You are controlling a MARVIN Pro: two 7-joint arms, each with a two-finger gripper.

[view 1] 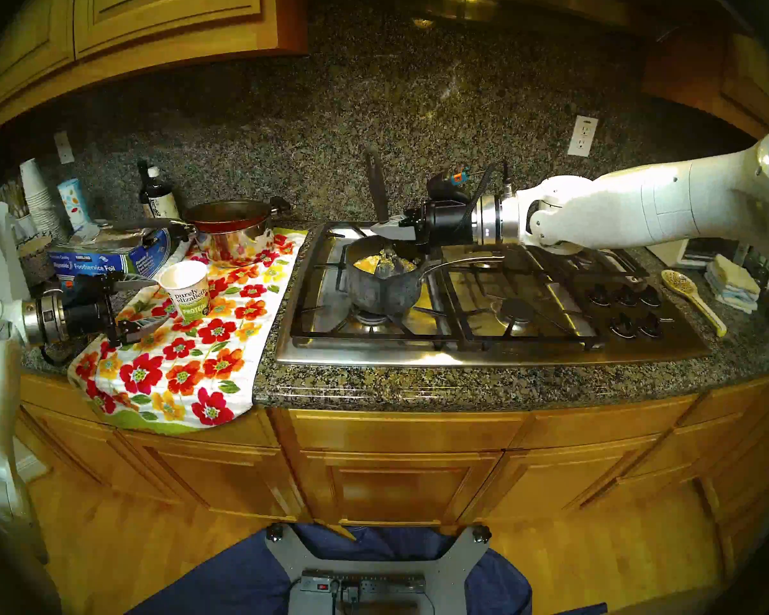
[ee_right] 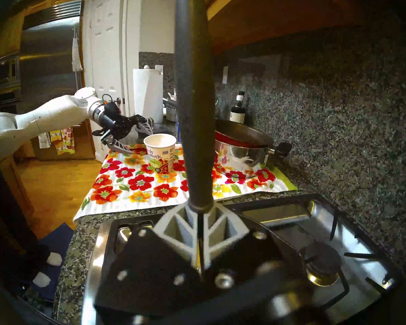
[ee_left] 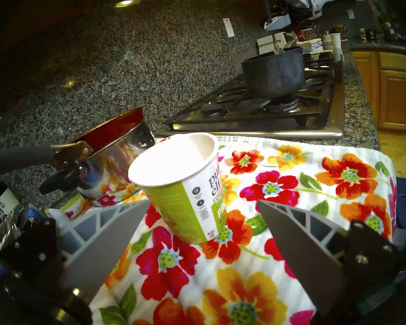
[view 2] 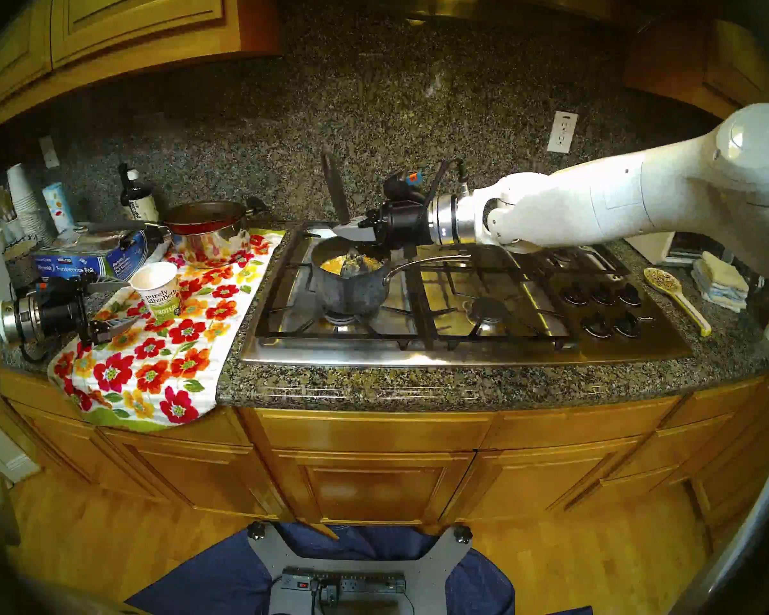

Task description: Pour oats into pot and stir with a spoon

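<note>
The gas cooktop (view 1: 529, 334) fills the middle of the granite counter, and on its front-left burner sits the pot (view 1: 380, 285), a small dark mottled saucepan whose thin silver handle runs off to the right over the grate. It looks light enough to skid on the iron bars if the stirring pushes hard against its wall, so strokes are best kept gentle and central. To the left lies a flowered towel (view 1: 187, 361), soft and likely to bunch under anything dragged across it. On it stands the paper cup (view 1: 186, 292), upright and apparently empty, thin-walled and easy to crush; a grasp around its mid-body would suit it. The left gripper (view 1: 145, 305) hangs just beside that cup, fingers spread wide with nothing between them. The right gripper (view 1: 389, 229) hovers over the pot's far rim, clamped tight on the spoon (view 1: 377, 188), holding it low on the black handle so that the handle stands up nearly vertical above the fingers. That handle is stiff and smooth, and may twist in a pinch grip, so the low hold near the neck seems sensible. The spoon's bowl reaches down into the pot. Smallest of all are the oats (view 1: 367, 263), loose pale-yellow flakes already lying in the pot, light and easily flicked over the rim.
</note>
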